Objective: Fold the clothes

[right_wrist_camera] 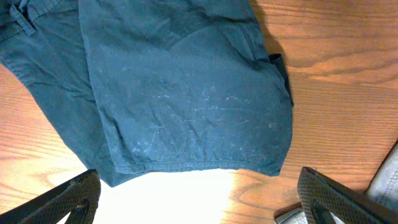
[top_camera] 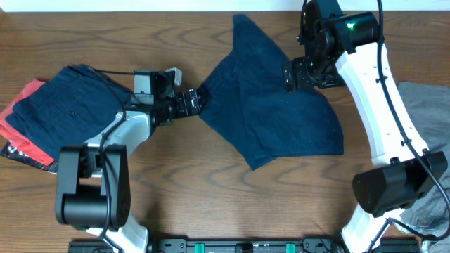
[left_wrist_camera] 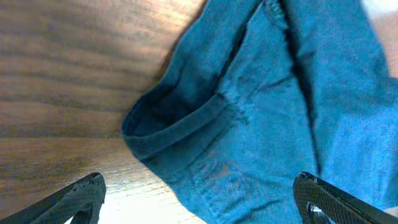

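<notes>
I see the navy shorts spread mid-table, towards the far edge. My left gripper is released just beside their left corner. My right gripper hangs released over them. Folded navy garment far left, grey garment right.

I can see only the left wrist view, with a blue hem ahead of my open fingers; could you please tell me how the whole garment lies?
Observer: The navy shorts lie flat in the middle of the table, running from your left gripper to the far edge.
Operator: Thank you; where is the other arm?
Observer: The right gripper hangs over the shorts' far right part, fingers open, holding nothing.
Operator: Are any other clothes out?
Observer: Yes: a folded navy garment on a red one at the left, and a grey garment at the right edge.
</notes>
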{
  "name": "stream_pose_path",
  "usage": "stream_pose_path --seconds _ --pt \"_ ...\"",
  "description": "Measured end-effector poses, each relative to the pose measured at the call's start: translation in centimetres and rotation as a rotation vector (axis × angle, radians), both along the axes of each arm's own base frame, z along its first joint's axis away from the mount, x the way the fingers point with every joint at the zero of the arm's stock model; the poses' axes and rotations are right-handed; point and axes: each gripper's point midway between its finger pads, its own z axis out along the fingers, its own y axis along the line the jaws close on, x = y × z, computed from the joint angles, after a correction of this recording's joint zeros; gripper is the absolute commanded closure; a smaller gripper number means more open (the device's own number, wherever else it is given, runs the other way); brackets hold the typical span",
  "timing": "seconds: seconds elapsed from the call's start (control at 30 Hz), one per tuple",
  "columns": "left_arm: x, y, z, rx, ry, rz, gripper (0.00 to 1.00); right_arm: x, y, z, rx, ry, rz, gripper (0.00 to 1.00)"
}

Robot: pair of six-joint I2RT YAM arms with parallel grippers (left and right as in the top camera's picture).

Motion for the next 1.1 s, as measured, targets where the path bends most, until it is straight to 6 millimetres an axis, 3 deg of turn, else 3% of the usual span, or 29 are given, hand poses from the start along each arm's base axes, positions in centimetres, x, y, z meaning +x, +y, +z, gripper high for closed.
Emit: stream_pose_path --seconds 0.2,0.27,0.47,0.5,0.63,0.87,1.0,1.1 --pt "0.8 -1.6 -0.7 -0.006 -0.042 -0.032 0.01 -0.6 0.4 -0.1 0.025 0.026 -0.002 0.01" --pt "0.8 -2.1 -0.9 -0.002 -0.046 -0.044 0.07 -1.1 0.5 -0.2 0.027 0.049 0.001 0.01" --pt "0.7 -2.2 -1.3 0.019 -0.032 -0.029 0.62 -2.2 1.5 -0.2 0.027 0.079 0.034 0.01" --pt "0.6 -2.1 -1.4 0.022 -0.025 -0.026 0.75 -2.3 1.8 -0.2 0.027 0.078 0.041 0.01" --pt "-0.3 -1.7 -2.2 0.036 0.034 -0.019 0.93 -2.5 2.4 -0.2 0.030 0.082 0.056 0.01" --pt "-4.7 0.2 -3.9 0.046 0.280 0.011 0.94 -3.3 2.2 -1.1 0.017 0.122 0.074 0.02" --pt "-7.9 1.9 -3.5 0.058 0.425 0.052 0.94 -4.8 2.6 -3.4 0.002 0.197 0.121 0.04" --pt "-9.1 2.6 -2.9 0.061 0.469 0.070 0.94 -6.5 3.5 -5.8 -0.013 0.266 0.177 0.06"
